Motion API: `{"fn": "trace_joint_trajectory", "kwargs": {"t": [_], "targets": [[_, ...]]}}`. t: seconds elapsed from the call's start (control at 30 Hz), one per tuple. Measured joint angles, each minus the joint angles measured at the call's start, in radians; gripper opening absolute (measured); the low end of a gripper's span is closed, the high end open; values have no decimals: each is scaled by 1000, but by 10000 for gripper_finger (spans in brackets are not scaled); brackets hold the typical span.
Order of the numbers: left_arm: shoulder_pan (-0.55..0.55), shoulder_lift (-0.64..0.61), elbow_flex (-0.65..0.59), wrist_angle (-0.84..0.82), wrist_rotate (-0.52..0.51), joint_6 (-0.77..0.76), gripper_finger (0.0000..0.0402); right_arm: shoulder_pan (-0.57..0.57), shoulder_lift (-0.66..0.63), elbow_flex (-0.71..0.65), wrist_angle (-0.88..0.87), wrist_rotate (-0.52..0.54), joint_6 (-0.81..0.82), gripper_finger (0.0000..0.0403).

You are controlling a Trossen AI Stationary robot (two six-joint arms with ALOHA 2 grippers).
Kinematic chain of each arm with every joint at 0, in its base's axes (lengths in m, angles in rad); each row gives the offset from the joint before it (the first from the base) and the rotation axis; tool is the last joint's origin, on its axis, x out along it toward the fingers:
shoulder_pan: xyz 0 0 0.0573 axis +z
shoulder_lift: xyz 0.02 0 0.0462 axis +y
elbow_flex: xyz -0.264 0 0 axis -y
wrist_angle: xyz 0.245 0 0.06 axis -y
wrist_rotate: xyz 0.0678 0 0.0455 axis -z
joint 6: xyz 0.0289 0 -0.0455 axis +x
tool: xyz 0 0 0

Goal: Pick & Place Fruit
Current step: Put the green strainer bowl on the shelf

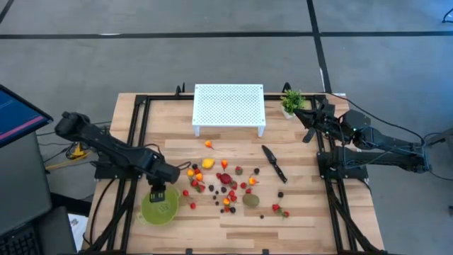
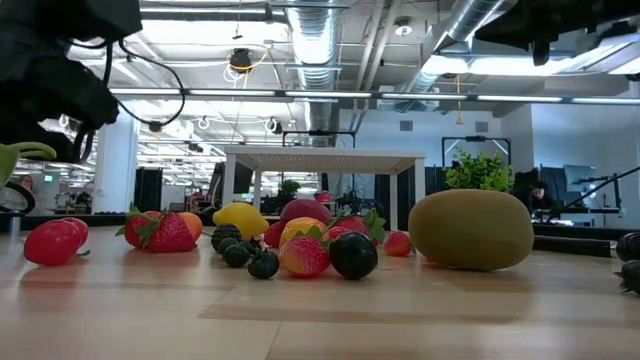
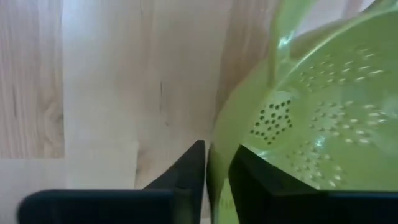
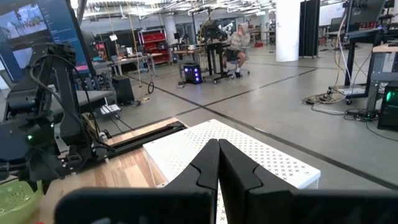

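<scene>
Wooden tabletop (image 1: 233, 219) first, since it carries everything: I read it as a clock face from the high view, twelve o'clock at the far edge. At twelve stands the white perforated rack (image 1: 228, 106), with the small potted plant (image 1: 291, 101) just beside it toward one o'clock. Down at eight o'clock sits the green colander (image 1: 160, 207), and my left gripper (image 1: 157, 193) is on its rim. In the left wrist view the two dark fingers (image 3: 186, 171) have pinched nearly together with the colander's thin green wall between them, so I take it as gripped by the rim. My right gripper (image 4: 217, 163) waits at two o'clock, well apart from the work, its fingers pressed shut on nothing.

The fruit (image 1: 225, 182) lies scattered around the centre, spreading toward five o'clock: the largest piece, a brown-green one (image 1: 250, 200), then a yellow one (image 1: 208, 163), strawberries and tiny dark berries. None is in the colander as far as I can see. The black knife (image 1: 274, 163) lies at three o'clock of the pile.

My judgement: I am still on the set-up step, securing the container. Next I should move it near the pile, then pick pieces singly; they are small and round, so they may roll.
</scene>
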Motion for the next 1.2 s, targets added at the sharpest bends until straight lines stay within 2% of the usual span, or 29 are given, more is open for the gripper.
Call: {"fn": "trace_joint_trajectory", "kwargs": {"t": [0.13,0.3,0.47,0.67,0.9,1.03,1.2], "targets": [[0,-57,0,5,-1,-25,8,0,0,0,-1,0,0,0],[0,-124,0,7,-3,-88,8,0,0,0,-1,0,0,0],[9,-164,0,11,-2,-275,5,0,0,0,-1,0,0,0],[96,-189,0,72,-7,-494,5,0,0,0,-1,0,0,0],[236,-188,0,407,-25,-490,5,0,0,0,-4,0,1,0],[328,-187,0,682,-93,-392,5,0,0,0,-5,0,0,0],[474,-187,0,1034,-96,-278,5,0,0,0,-4,0,-5,0]]}}
